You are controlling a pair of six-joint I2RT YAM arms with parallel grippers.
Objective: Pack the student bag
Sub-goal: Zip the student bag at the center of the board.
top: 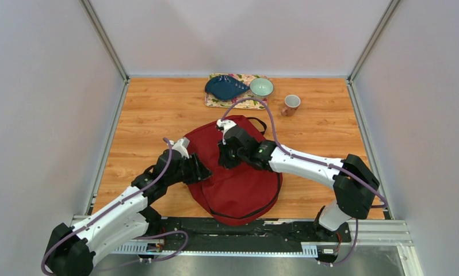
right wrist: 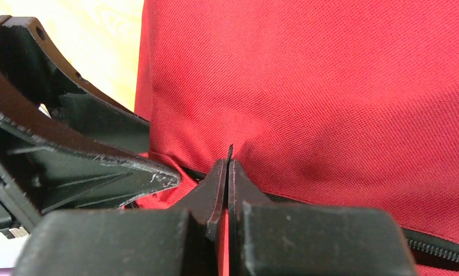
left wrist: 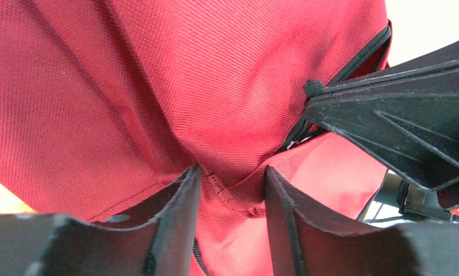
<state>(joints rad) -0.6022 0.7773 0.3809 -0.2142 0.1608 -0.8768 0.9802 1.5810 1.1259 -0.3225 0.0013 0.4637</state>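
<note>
dark red student bag (top: 238,187) lies flat on the wooden table (top: 158,115).

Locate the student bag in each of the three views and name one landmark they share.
Top external: student bag mid-frame, on the table.
Left wrist: fills most of the frame; a fold sits between the left gripper fingertips.
Right wrist: fills the upper right, behind the shut right gripper.
Shared landmark: the black zipper, low right in the right wrist view, edging the bag from above.
</note>
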